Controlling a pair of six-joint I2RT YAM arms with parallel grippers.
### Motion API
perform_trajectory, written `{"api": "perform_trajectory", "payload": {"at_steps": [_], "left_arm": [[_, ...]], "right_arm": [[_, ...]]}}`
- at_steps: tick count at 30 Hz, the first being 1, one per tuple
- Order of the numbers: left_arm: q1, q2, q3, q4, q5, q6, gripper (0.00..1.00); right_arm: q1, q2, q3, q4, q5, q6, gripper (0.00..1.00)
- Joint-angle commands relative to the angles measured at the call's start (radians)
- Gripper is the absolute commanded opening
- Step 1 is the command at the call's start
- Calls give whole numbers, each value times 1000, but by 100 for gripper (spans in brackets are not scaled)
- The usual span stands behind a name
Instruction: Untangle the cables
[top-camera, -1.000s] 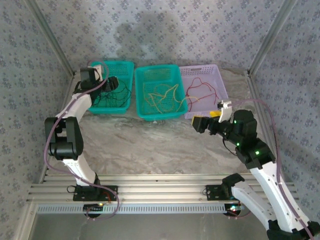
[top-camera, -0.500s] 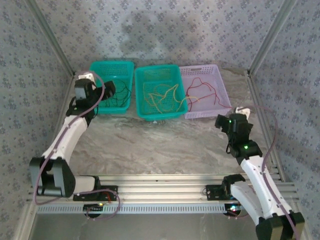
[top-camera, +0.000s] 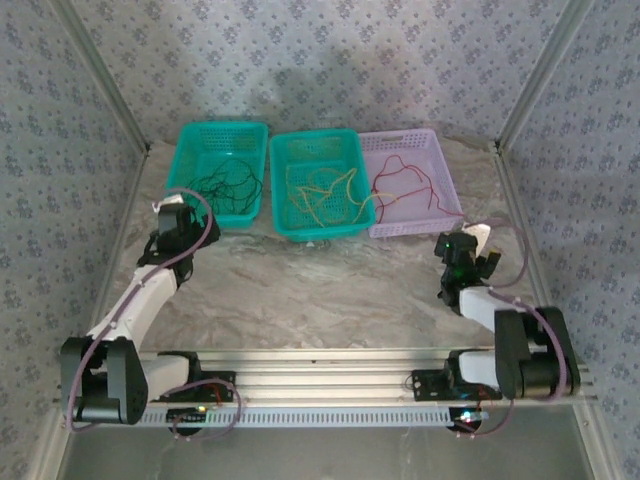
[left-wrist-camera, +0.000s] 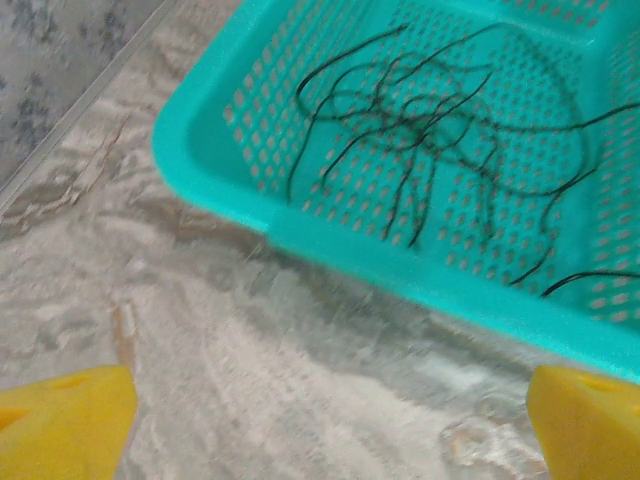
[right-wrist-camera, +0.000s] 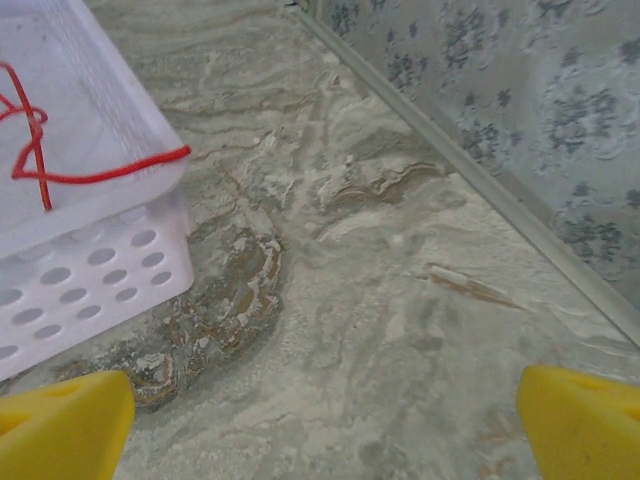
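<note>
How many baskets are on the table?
3. The left teal basket holds black cables, the middle teal basket holds yellow cables, and the lilac basket on the right holds red cables. None seems hidden.

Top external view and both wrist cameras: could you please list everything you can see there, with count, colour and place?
left basket: one, teal, far left of the table
middle basket: one, teal, far centre
right basket: one, pale lilac, far right
black cables: several, tangled, in the left basket
yellow cables: several, loosely looped, in the middle basket
red cable: one as far as shows, in the right basket, a strand draped over its rim
table: one, grey marbled
walls: patterned grey-blue, around the table
left gripper: one, yellow pads, open, above the table near the left basket
right gripper: one, yellow pads, open, above the table beside the right basket
</note>
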Motion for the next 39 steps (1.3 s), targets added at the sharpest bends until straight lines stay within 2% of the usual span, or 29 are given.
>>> {"api": "perform_trajectory", "payload": {"at_steps": [1,2,3,4,5,6,7,8,9,10,12,13,15,16,18,19,20,22,23,27,39], "left_arm": [[7,14,-35,90,-52,41,100],[7,20,-50,119,-55,63,100],[7,25,-66,155,-57,82,100],[8,30,-88,203,-71,101,100],[11,38,-107,257,-89,112,100],[19,44,-124,303,-92,115,100],[29,52,-148,363,-82,114,100],[36,62,-170,422,-59,118,100],[37,73,-180,458,-55,134,100],[36,84,-192,503,-62,152,100],[46,125,-220,607,-45,189,100],[51,162,-221,638,-48,210,100],[60,226,-247,748,-31,234,100],[63,233,-229,722,-36,226,100],[62,337,-291,970,-28,251,100],[45,375,-298,988,19,282,100],[20,410,-294,1045,-31,302,100],[64,376,-273,935,25,254,100],[64,391,-289,998,24,260,100],[44,379,-283,964,-10,266,100],[69,378,-281,960,38,257,100]], "right_arm": [[-46,98,-12,288,-53,-53,100],[-71,117,-14,338,-102,-77,100],[-77,97,23,201,-118,-27,100],[-77,111,48,174,-132,-34,100],[-70,134,47,233,-193,-101,100],[-70,138,55,212,-256,-107,100],[-70,162,33,268,-331,-139,100],[-67,244,-11,444,-344,-180,100],[-60,254,-25,516,-331,-189,100],[-71,187,19,323,-334,-145,100],[-80,237,0,426,-349,-164,100],[-79,208,12,344,-338,-155,100],[-68,220,15,370,-324,-161,100],[-63,211,14,350,-319,-167,100],[-58,217,19,352,-312,-170,100],[-57,211,22,337,-310,-169,100],[-55,213,20,345,-307,-170,100],[-47,213,21,341,-292,-174,100],[-44,215,21,347,-290,-177,100],[-44,215,26,337,-293,-180,100],[-56,214,30,327,-321,-174,100]]}}
